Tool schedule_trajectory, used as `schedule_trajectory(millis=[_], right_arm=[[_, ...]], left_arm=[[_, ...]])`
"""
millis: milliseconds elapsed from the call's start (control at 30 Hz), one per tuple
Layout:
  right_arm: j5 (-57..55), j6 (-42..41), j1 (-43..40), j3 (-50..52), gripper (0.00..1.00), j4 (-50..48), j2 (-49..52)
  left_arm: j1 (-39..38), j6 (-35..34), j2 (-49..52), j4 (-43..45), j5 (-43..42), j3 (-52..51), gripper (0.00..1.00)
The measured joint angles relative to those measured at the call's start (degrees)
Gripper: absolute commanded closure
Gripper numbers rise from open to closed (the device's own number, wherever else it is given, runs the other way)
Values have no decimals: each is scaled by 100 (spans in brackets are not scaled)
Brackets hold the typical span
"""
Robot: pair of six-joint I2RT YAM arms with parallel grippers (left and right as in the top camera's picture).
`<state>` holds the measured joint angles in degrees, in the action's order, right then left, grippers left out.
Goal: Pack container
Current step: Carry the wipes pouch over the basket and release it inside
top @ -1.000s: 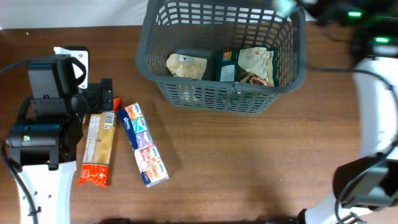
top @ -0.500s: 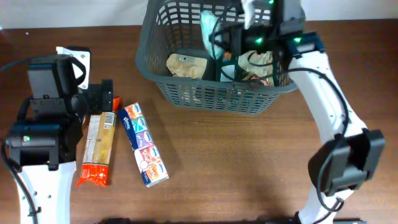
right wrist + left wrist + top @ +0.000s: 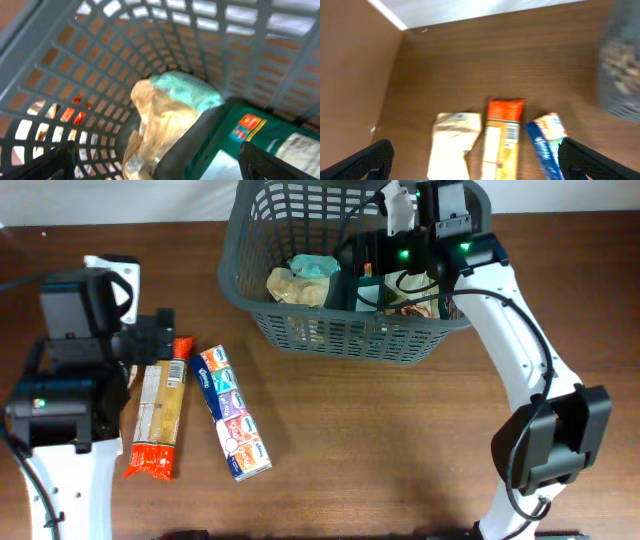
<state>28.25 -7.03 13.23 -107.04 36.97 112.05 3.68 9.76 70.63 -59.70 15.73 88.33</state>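
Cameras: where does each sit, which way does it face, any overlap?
Overhead: above the table, looking straight down; both arms, basket, pasta packet, blue pack.
Left wrist: on the left arm, angled down at the table; left fingertips in the bottom corners; pasta packet and blue pack ahead.
Right wrist: over the basket, looking in; right fingertips in the bottom corners; tan bag, mint packet.
Shared: overhead also shows both wrist views' items.

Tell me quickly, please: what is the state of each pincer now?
Left pincer: open, holding nothing.
Right pincer: open, empty, over the container.
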Motion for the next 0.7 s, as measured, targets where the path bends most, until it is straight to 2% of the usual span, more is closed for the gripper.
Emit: schedule_trajectory(millis=[200, 367, 533, 700], right_arm=[[-468, -188, -584, -780, 1, 651, -269], [-1316, -345, -1582, -1810, 1, 1547, -820], [-1733, -354, -2527, -2463, 1, 1963, -1296], [-1858, -356, -3331, -2603, 1, 2186, -1508]], left_arm=[[905, -229, -2, 133, 186, -101, 1], [1574, -190, 13, 789, -81, -883, 1], [1801, -160, 286, 1316, -529, -1681, 1], [1810, -98, 898, 1462, -1010, -2063, 1]])
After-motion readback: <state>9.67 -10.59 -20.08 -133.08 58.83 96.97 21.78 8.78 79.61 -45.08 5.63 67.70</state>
